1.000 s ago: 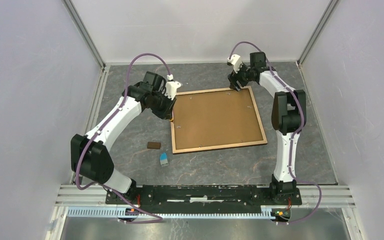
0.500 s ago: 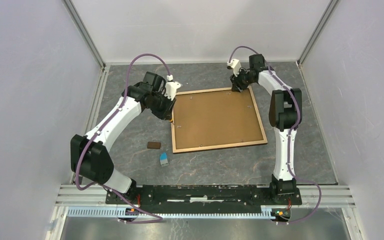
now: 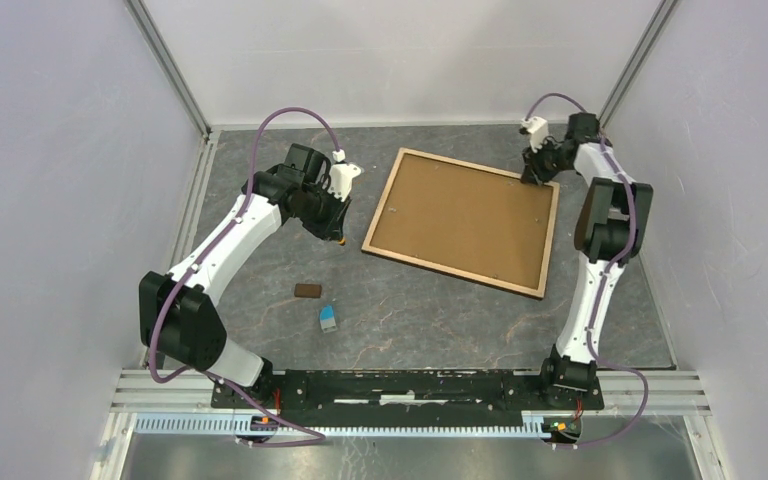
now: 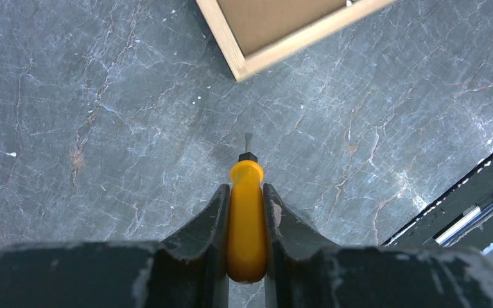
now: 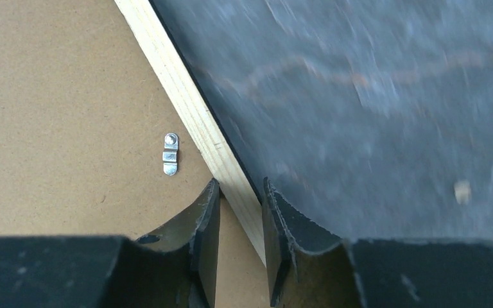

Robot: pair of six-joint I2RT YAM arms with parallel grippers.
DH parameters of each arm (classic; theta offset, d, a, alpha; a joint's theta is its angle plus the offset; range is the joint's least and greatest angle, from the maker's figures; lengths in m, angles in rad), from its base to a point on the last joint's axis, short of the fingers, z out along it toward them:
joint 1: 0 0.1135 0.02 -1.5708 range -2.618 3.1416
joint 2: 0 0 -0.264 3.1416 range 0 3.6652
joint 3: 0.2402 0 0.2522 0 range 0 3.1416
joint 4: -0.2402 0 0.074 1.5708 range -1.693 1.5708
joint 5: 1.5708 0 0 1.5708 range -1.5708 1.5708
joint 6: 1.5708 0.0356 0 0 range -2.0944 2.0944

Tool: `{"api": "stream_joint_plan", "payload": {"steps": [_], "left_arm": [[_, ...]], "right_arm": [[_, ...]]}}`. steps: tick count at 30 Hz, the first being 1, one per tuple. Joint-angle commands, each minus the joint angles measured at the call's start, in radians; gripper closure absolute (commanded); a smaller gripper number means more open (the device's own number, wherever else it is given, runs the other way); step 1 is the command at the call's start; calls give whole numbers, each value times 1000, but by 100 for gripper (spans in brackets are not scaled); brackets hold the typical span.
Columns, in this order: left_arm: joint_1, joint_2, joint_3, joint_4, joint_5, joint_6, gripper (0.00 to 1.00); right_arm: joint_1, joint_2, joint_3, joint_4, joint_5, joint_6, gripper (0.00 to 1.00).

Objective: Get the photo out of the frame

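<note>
Frame (image 3: 460, 220) lies board-side up, skewed, right of centre on bench (image 3: 440, 320); photo out of sight. Right gripper (image 5: 239, 189) jaws pinch its wood rim near the far right corner. Left gripper (image 4: 246, 192) jaws are clamped on an orange screwdriver (image 4: 246, 237), tip apart from the frame's left corner. Bare bench in front; brown block (image 3: 307, 291) well left.

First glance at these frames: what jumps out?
The frame lies face down, brown backing up, skewed across the far right of the table. The right gripper has its jaws clamped across the wood rim near the far right corner. The left gripper holds an orange-handled screwdriver, tip over the table just short of the frame's near left corner.
</note>
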Motion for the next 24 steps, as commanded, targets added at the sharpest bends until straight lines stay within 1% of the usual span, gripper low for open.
{"api": "stream_joint_plan", "payload": {"steps": [1,5,9,12,13,15,16,18,19,20,21,24], "left_arm": [[0,-29,30,1,6,-37,98],[-1,-23,39,1,11,-42,98],[0,-22,44,0,15,-45,98],[0,-24,46,1,18,-47,98],[0,-26,47,1,17,-46,98],[-1,-33,44,1,14,-45,98],[-1,-36,42,1,10,-44,98],[0,-43,38,1,10,-43,98],[-1,-45,35,1,10,-43,98],[0,-48,34,1,10,-42,98],[-1,-50,31,1,8,-40,98],[-1,-55,28,1,11,-40,98]], "right_arm": [[-92,-78,-205,-50,142,92,100],[-126,-246,-507,169,138,248,100],[-121,-388,-737,347,92,439,100],[-99,-456,-864,441,78,569,100],[-87,-472,-891,454,69,594,100],[-64,-499,-934,447,40,592,100],[-55,-512,-938,423,28,570,94],[-54,-543,-931,382,10,523,67],[-54,-563,-921,363,11,488,56],[-54,-579,-914,352,15,462,48],[-53,-595,-903,346,14,438,43],[-20,-613,-839,320,13,390,40]]}}
